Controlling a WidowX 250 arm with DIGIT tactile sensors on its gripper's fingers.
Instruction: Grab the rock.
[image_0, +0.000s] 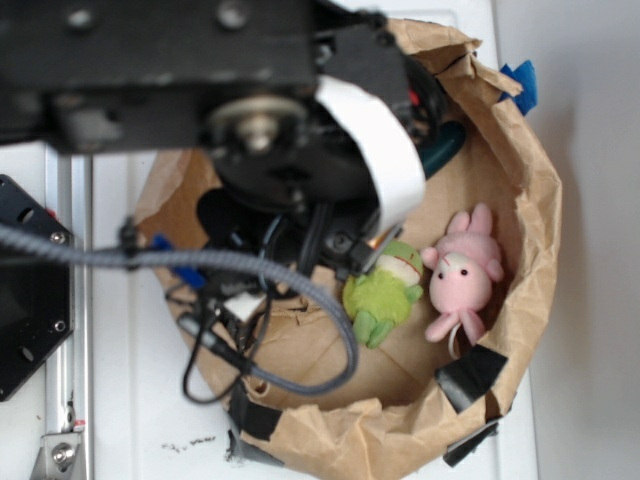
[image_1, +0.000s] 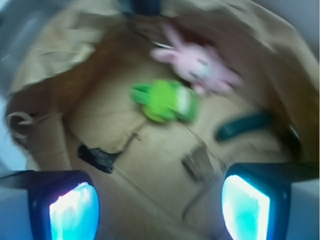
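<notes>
Rock (image_1: 200, 162) blurred on bag floor (image_1: 150, 165), long axis unclear; gripper (image_1: 160, 200) spread wide, holding nothing

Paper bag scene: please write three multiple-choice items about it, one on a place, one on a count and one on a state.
1. In the exterior view, where is the pink bunny relative to the green plush?
A. To its right
B. To its left
C. On top of it

2. How many plush toys lie in the paper bag?
A. One
B. Two
C. Four

3. In what state is the tool?
A. Shut on the pink bunny
B. Open, holding nothing
C. Shut on the green plush

Answers:
1. A, the bunny lies beside the green plush, nearer the right wall of the bag.
2. B, only the bunny and the green plush show.
3. B, in the wrist view its pads stand wide apart, with only the bag floor between them.
</notes>
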